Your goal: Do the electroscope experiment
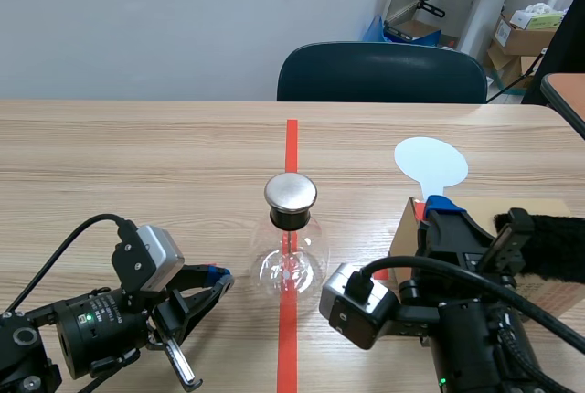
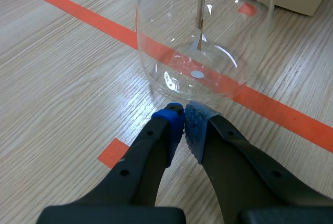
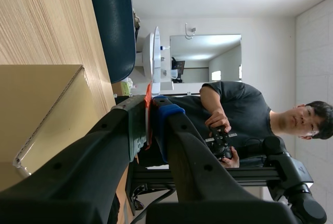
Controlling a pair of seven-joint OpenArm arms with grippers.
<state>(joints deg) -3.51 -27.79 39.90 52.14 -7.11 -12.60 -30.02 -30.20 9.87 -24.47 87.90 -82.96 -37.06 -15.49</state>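
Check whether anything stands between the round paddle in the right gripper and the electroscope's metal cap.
Nothing visible does: only wooden table shows between the pale round paddle and the silver metal cap on the glass electroscope.

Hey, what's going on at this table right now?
Two robot arms flank a glass electroscope standing mid-table. The right claw is shut on the handle of a pale round paddle, holding it upright by a cardboard box, apart from the electroscope's metal cap. The left claw is shut on nothing, low and just short of the glass bulb's base.
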